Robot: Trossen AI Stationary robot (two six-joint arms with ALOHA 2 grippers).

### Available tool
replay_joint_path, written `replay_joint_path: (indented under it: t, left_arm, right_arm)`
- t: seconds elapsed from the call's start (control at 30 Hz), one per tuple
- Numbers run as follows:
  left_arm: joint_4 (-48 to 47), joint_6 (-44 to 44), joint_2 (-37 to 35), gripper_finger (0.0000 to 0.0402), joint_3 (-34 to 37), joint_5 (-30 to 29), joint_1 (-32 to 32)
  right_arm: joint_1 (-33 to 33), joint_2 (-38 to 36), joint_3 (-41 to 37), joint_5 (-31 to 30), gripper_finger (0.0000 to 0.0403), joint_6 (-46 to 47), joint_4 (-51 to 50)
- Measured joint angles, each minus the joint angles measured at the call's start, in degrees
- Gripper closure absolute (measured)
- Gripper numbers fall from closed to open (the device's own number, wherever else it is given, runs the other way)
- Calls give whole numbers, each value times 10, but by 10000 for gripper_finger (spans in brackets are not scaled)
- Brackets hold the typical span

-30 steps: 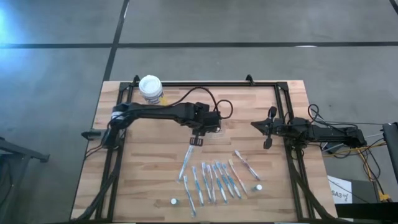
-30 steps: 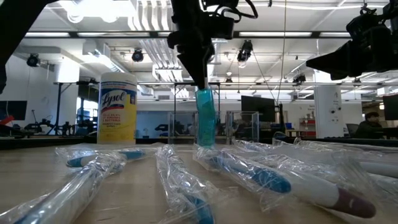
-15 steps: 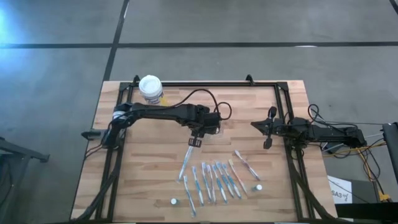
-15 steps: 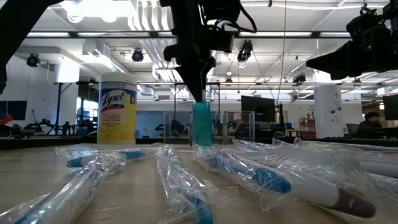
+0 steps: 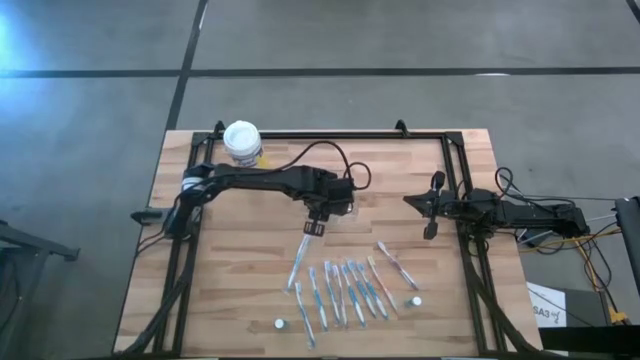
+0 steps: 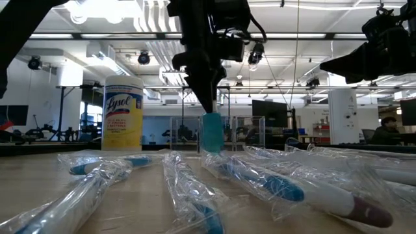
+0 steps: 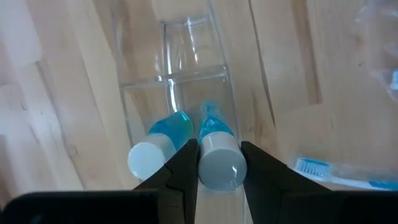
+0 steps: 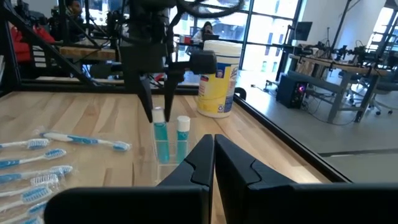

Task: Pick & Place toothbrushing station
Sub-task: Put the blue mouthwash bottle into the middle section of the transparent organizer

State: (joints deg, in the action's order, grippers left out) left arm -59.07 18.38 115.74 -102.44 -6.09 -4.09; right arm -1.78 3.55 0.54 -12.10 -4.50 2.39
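Clear holder (image 7: 186, 81) directly beneath left end effector (image 7: 214, 163), fingers clamped on blue bottle (image 7: 216, 149).

Bright, even overhead room light; foreground toothbrush wrappers (image 6: 195, 188) glint and blur in the low view.

You are looking across a wood-plank table (image 5: 240, 260) into a large open workshop, where white ducts and strip lights (image 6: 156, 19) run along the ceiling. Below you, the grey concrete floor (image 5: 420, 40) is crossed by dark seams. Desks with monitors (image 8: 323, 68) stand by tall, bright windows (image 8: 273, 18), and a seated person (image 6: 389, 130) shows far off
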Motion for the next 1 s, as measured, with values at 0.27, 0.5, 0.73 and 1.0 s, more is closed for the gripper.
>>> replay_joint_path:
  t: [0.27,0.5,0.73,1.0]
  left_arm:
    - [20,4,-2,302,24,2,-3]
    - [26,1,-2,290,26,2,-4]
    - [32,0,-2,286,32,2,-5]
    - [34,-7,-2,284,33,4,-5]
  right_arm:
    - [0,0,0,0,394,0,0]
    - [0,0,0,0,394,0,0]
    - [0,0,0,0,394,0,0]
    - [0,0,0,0,394,0,0]
